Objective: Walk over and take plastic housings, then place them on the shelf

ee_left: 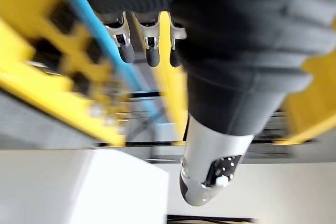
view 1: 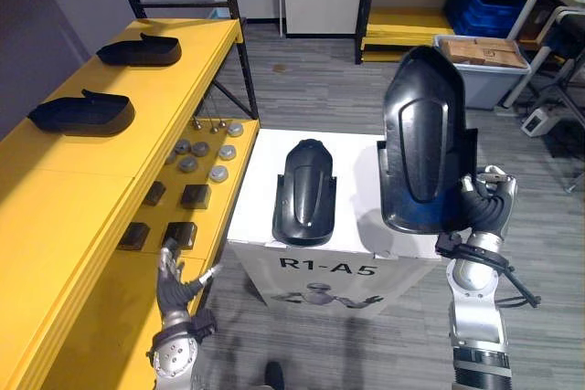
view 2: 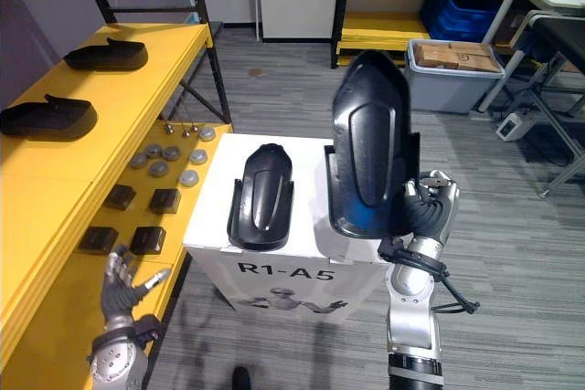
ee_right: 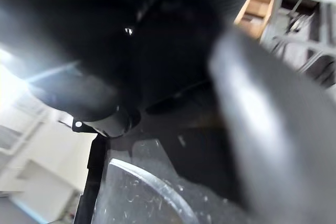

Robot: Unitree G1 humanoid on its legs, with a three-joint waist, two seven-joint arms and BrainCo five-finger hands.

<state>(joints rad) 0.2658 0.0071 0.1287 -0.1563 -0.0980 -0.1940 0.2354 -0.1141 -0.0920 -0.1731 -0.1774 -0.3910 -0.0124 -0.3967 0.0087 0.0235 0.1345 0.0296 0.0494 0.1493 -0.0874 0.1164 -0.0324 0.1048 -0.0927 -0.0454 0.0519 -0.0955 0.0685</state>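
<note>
Left: yellow shelf (view 1: 82,180), far shelf housing (view 1: 140,50) and near shelf housing (view 1: 82,114) on top, well apart. Left hand (view 1: 174,285) is low by the shelf's front edge, fingers (ee_left: 152,51) straight and spread, holding nothing. Centre: white box (view 1: 260,171), box housing (view 1: 305,192) lying flat on its top. Right: held housing (view 1: 422,139) upright over the box's right half; can't tell if its lower end touches. Right hand (view 1: 484,207) grips its lower right edge, fingers (view 2: 430,203) curled round behind the shell.
</note>
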